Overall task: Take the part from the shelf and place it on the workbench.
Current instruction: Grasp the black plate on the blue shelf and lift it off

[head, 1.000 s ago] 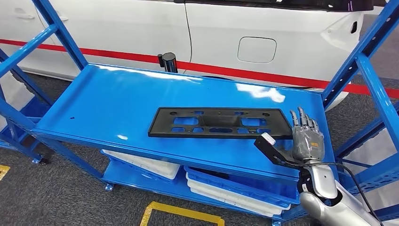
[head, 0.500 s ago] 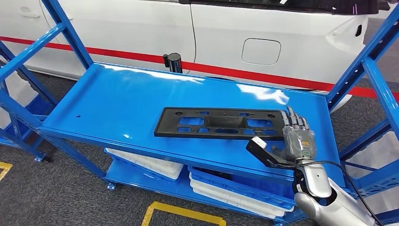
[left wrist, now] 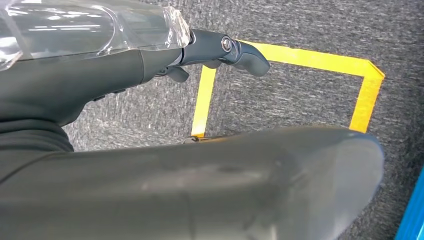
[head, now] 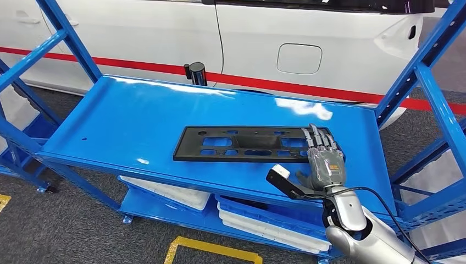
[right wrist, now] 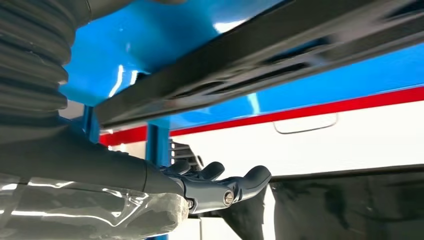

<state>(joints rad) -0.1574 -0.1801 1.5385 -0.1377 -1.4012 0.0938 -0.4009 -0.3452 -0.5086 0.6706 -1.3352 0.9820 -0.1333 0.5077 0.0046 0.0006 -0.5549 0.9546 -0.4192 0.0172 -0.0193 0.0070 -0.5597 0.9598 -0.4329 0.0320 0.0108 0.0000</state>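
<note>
Part (head: 253,144) lay flat on the shelf (head: 137,118), the right hand (head: 324,165) open and empty over its end; a one-ended grip risked tipping or dropping the long piece

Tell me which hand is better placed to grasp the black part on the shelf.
The right hand: it sits open at the black part's near end on the shelf. The left hand hangs over the floor.

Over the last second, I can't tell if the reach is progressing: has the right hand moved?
Yes. The right hand has shifted left along the blue shelf, and its fingers now overlap the right end of the black part.
</note>
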